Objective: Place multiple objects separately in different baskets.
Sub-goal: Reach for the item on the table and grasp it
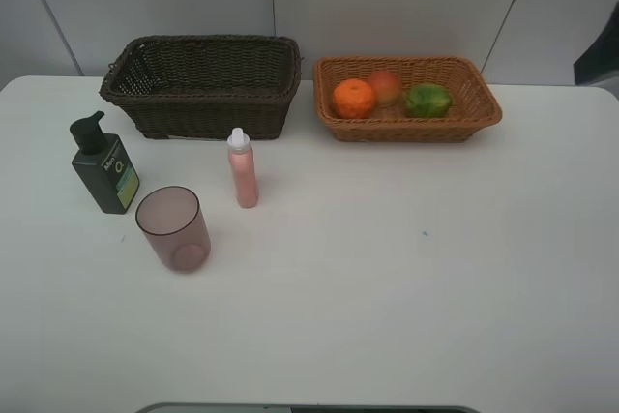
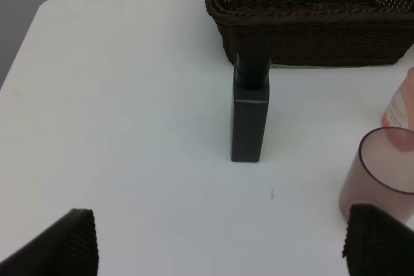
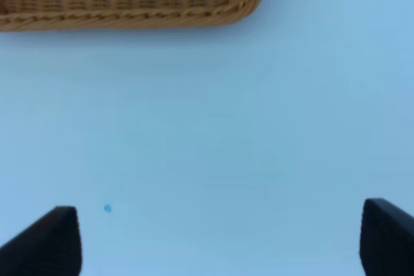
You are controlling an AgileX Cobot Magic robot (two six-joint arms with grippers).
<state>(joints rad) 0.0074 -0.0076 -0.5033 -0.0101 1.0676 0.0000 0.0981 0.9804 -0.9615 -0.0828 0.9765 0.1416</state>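
Note:
The orange-tan basket [image 1: 406, 129] at the back right holds an orange [image 1: 354, 98], a red-yellow fruit [image 1: 385, 86] and a green fruit [image 1: 427, 100]. To its left stands the dark brown basket [image 1: 213, 115], with nothing visible inside. On the table's left are a dark green pump bottle [image 1: 103, 169], a pink white-capped bottle [image 1: 242, 171] and a pinkish cup [image 1: 174, 229], all upright. My left gripper [image 2: 226, 244] is open, short of the pump bottle [image 2: 250, 121], with the cup [image 2: 381, 172] beside one fingertip. My right gripper [image 3: 217, 240] is open over bare table, short of the tan basket [image 3: 129, 17].
A white table [image 1: 406, 268] carries everything; a wall runs behind the baskets. A dark shape [image 1: 600, 50] shows at the exterior view's right edge. Of the arms, only part of the right one appears in the exterior view. A small blue speck [image 3: 107, 208] marks the table near the right gripper.

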